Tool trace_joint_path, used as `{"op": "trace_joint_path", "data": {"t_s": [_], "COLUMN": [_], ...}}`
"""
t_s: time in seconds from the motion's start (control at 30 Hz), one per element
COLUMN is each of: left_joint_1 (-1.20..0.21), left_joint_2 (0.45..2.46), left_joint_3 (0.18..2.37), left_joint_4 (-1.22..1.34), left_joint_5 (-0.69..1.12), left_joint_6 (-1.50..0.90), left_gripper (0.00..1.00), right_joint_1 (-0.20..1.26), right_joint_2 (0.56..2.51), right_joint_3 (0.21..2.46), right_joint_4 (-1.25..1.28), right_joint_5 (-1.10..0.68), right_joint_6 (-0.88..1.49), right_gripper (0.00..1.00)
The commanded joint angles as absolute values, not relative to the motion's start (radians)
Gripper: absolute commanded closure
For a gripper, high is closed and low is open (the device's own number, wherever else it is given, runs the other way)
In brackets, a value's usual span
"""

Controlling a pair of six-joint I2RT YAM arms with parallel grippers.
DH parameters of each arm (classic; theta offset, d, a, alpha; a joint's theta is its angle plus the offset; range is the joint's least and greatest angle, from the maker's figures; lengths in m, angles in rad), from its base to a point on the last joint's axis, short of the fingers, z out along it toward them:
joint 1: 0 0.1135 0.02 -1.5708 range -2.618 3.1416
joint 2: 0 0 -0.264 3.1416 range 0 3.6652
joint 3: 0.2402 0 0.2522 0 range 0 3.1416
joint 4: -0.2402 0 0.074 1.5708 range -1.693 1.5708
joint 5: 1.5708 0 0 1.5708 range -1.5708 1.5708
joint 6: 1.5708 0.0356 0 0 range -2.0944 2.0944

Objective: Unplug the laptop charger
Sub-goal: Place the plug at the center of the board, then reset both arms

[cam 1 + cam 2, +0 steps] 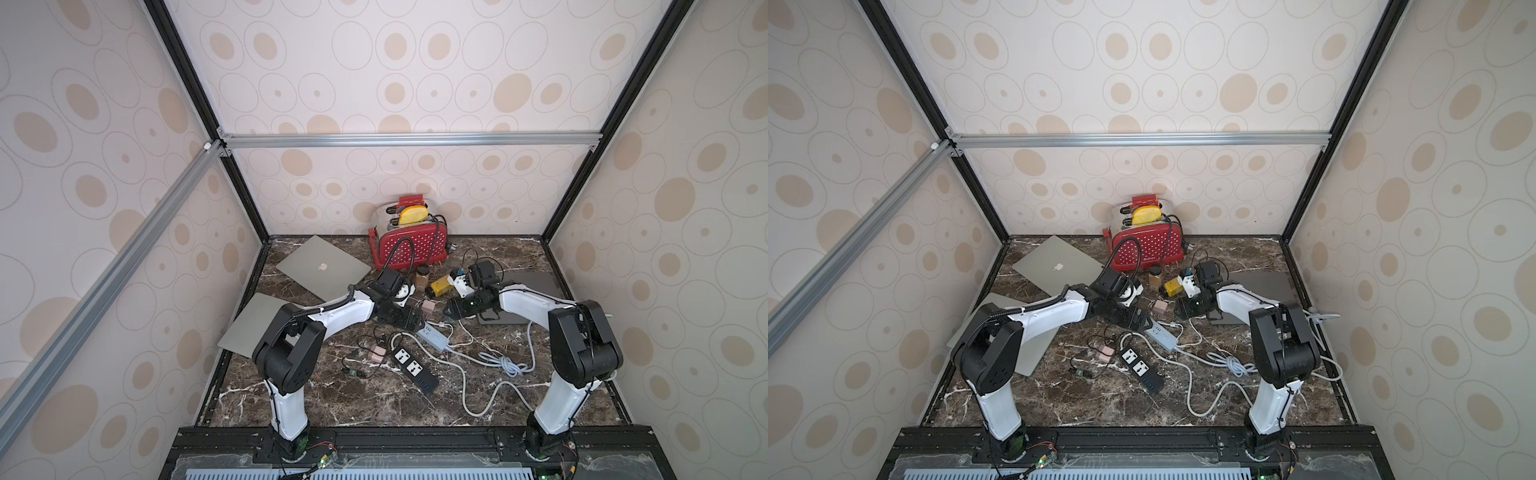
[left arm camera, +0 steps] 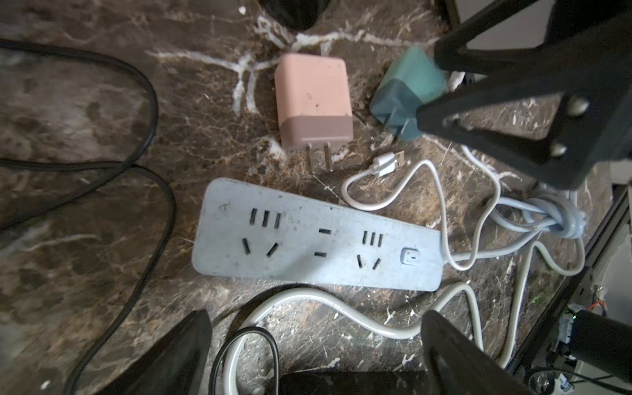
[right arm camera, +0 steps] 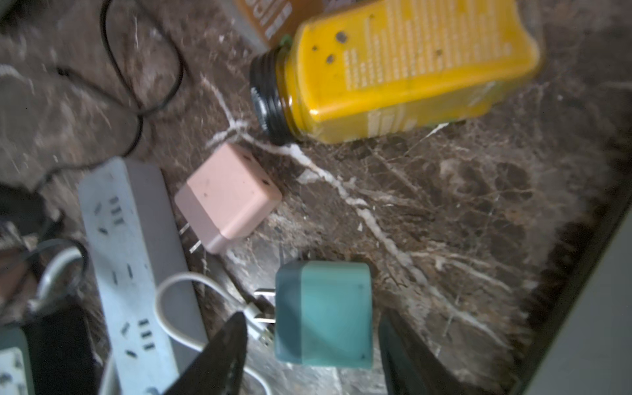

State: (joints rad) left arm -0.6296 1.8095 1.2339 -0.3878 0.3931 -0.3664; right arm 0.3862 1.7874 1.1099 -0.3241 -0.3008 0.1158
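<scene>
Teal charger (image 3: 325,314) (unplugged) lies between right gripper (image 3: 313,316) jaws.

Both top views look down from high over the whole surface (image 1: 332,399); both wrist cameras face down, close, sharing the pale power strip (image 2: 307,246).

Left arm (image 1: 340,309): elbow raised, forearm angled inward. My left pincer (image 1: 415,323) hangs low over the far end of the power strip (image 1: 436,336), jaws spread wide. Right arm (image 1: 523,299): the same pose, mirrored. My right pincer (image 1: 449,311) sits just beside that same end, tilted down, jaws parted.
</scene>
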Motion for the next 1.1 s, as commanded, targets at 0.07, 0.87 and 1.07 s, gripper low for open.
{"op": "trace_joint_path", "data": {"t_s": [0.07,0.87,1.07], "left_joint_1": [-0.63,-0.621,-0.536], "left_joint_2": [1.646,1.218,1.234], "left_joint_3": [1.244,0.783,0.655], "left_joint_4": [-0.426,-0.053,0.074], "left_joint_5": [0.188,-0.692,-0.737], "left_joint_6": [-0.311,-0.269,-0.192], "left_gripper": [0.01,0.01,0.01], "right_joint_1": [0.386,0.203,0.194], "right_joint_2": [1.73,1.197,1.255], "right_joint_3": [1.104,0.662,0.542], "right_joint_4": [-0.368,0.01,0.322], "right_joint_5": [-0.248,0.105,0.143], "right_joint_6": [0.085,0.076,-0.066], "right_gripper": [0.26,0.0,0.0]}}
